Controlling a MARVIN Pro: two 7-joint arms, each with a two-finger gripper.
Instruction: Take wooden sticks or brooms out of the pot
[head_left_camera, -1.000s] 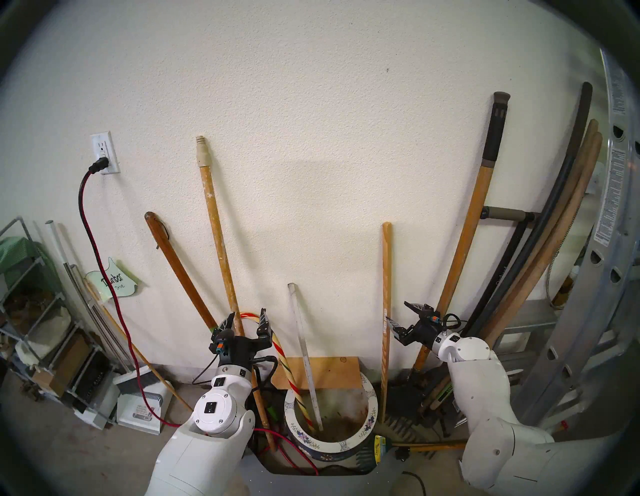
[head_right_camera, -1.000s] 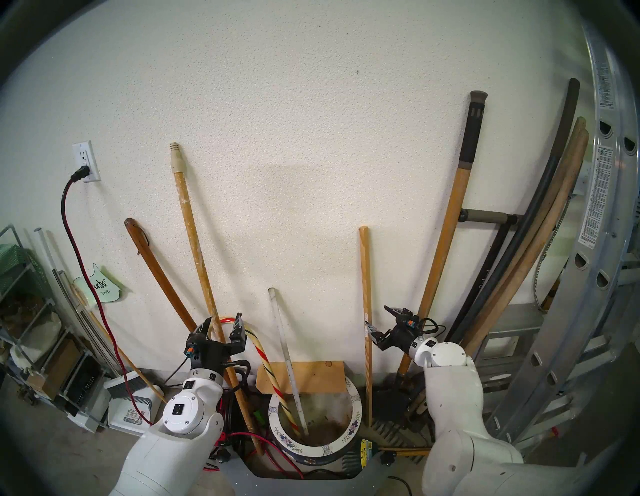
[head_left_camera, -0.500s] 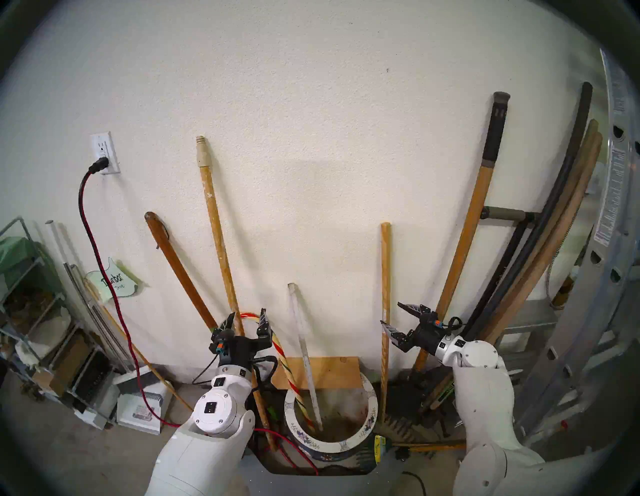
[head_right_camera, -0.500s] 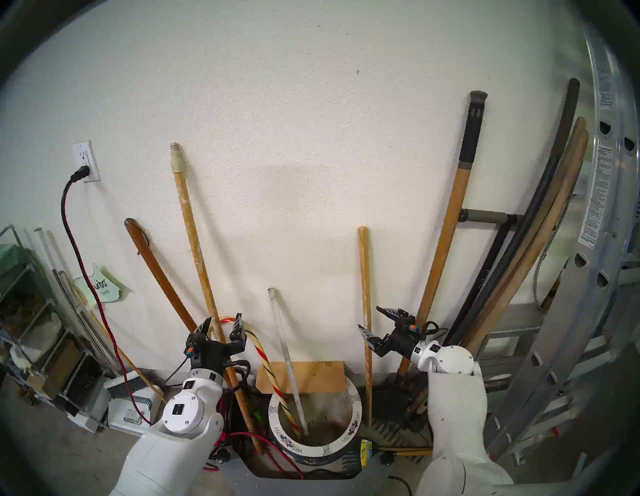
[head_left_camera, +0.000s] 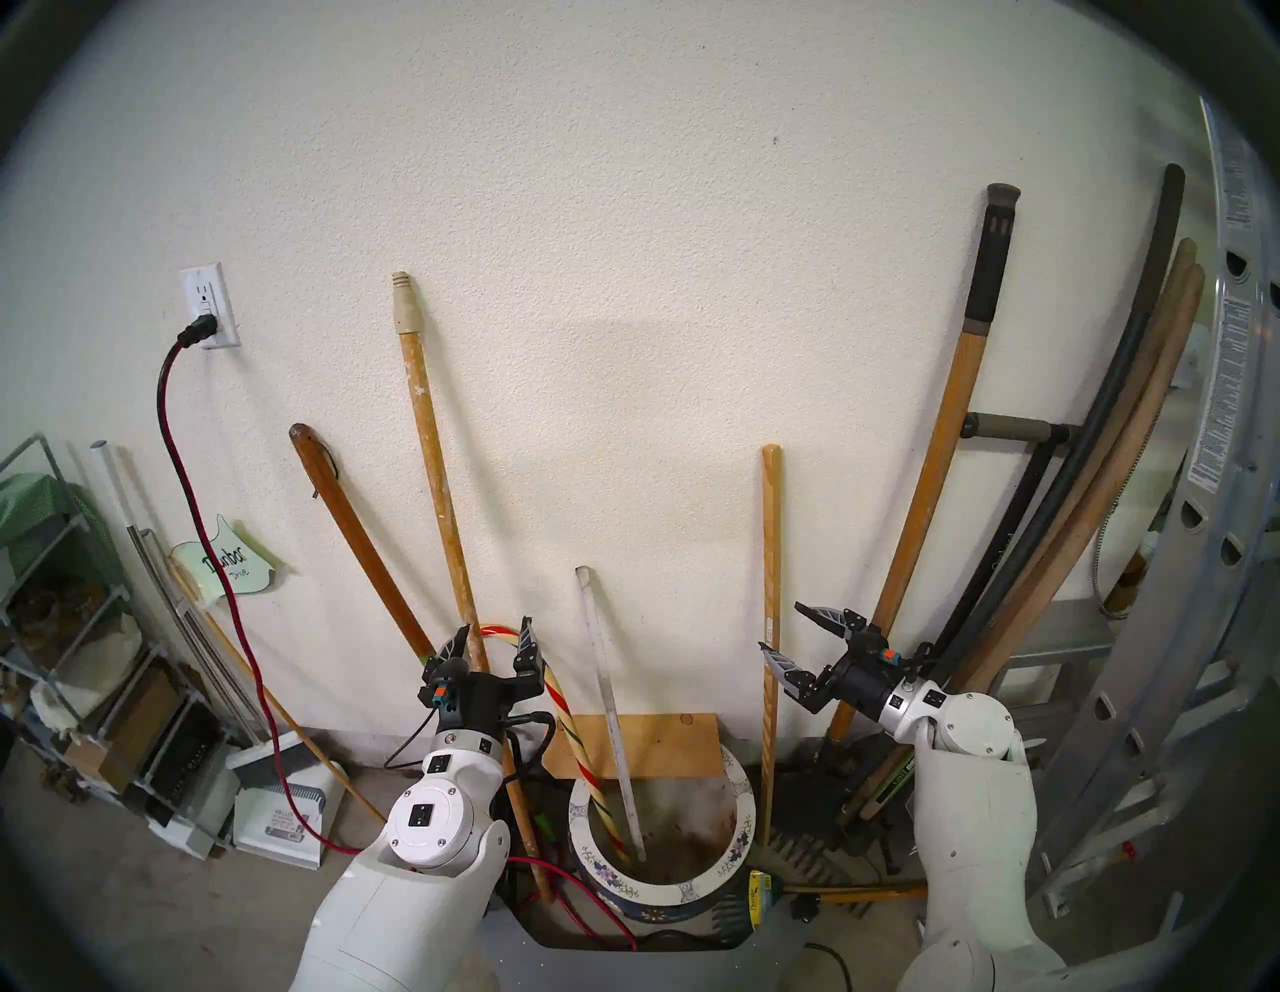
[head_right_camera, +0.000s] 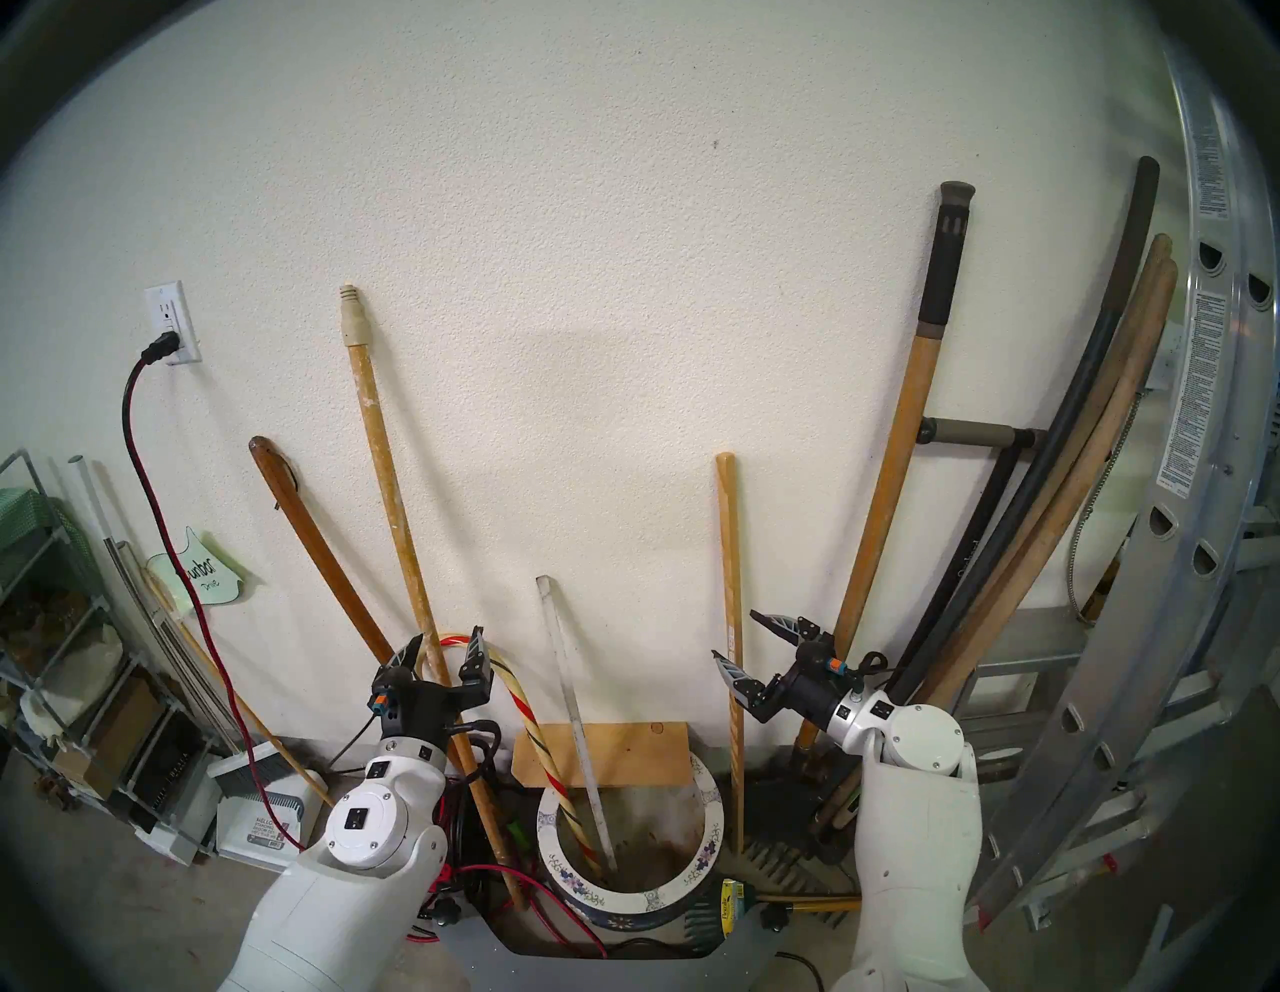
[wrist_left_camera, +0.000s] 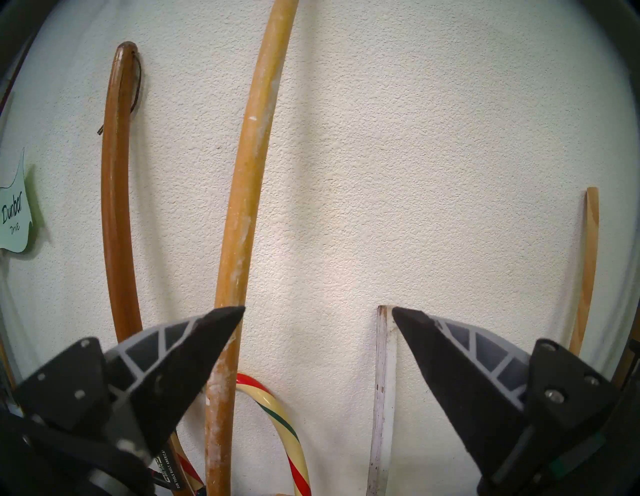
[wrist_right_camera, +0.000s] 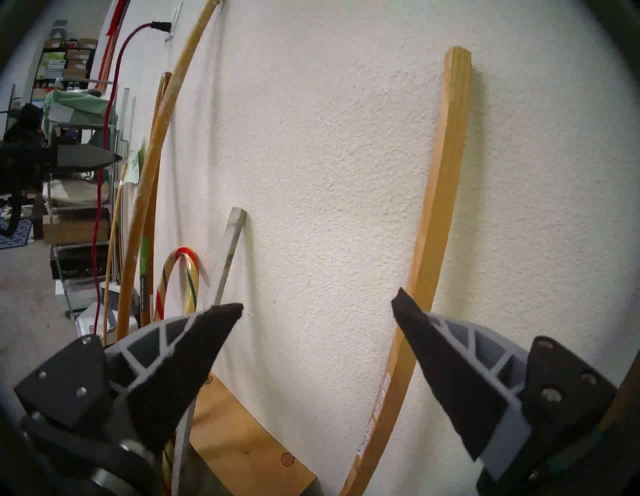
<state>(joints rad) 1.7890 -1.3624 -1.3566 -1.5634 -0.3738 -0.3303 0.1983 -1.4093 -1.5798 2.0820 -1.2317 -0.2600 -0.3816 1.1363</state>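
Observation:
The pot, dark blue with a flowered white rim, stands on the floor against the wall. A striped cane and a whitish flat stick stand in it. The thin pale-wood stick leans on the wall just right of the pot, and the orange-brown shaft with a black sleeve leans farther right. My right gripper is open at the thin stick, which runs past its right fingertip ungripped. My left gripper is open in front of the paint-spattered pole, above the cane's hook.
A dark brown pole leans at the left. A red-black cord runs from the wall outlet to the floor. A wire shelf and dustpan sit at the left, with long handles and an aluminium ladder at the right.
My right gripper has shifted a little left toward the thin pale stick and has risen slightly. The left arm has not moved.

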